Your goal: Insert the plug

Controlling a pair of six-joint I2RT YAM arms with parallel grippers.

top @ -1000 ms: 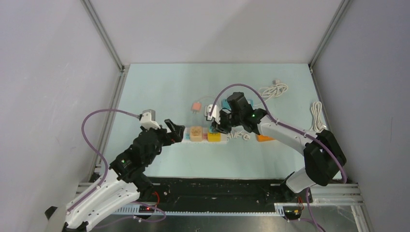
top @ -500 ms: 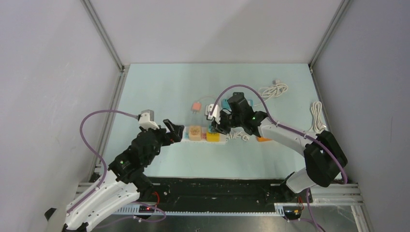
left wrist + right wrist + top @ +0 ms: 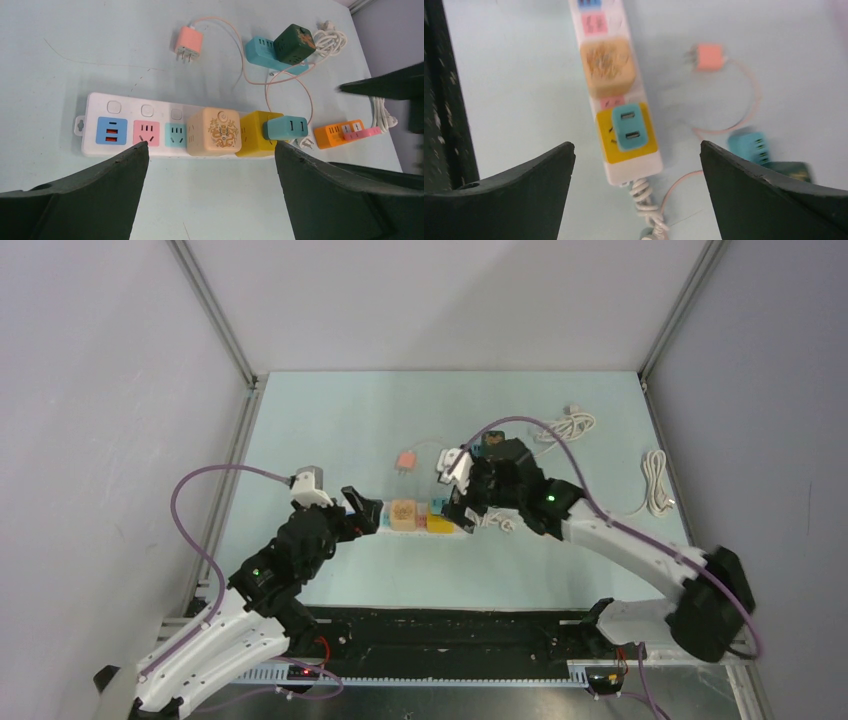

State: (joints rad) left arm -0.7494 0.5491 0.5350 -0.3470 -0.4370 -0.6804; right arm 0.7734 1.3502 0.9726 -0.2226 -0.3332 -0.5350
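A white power strip (image 3: 100, 107) lies across the middle of the table (image 3: 415, 518). A beige cube (image 3: 216, 131) and a yellow adapter (image 3: 252, 137) are plugged into it. The teal plug (image 3: 286, 127) sits in the yellow adapter (image 3: 609, 147), free of any finger (image 3: 630, 126). My right gripper (image 3: 637, 145) hangs open above the strip's cord end, with nothing between its fingers (image 3: 455, 502). My left gripper (image 3: 211, 150) is open just in front of the strip, near its left half (image 3: 362, 510).
A pink plug (image 3: 188, 44) on a thin cord lies behind the strip. A teal block (image 3: 262, 50) and a dark green cube (image 3: 295, 42) lie behind its right end. An orange strip (image 3: 340, 132) and white cable coils (image 3: 567, 426) are to the right.
My right gripper has opened, let go of the teal plug and drawn back up and to the right. The plug stays in the yellow adapter. The left arm has not moved.
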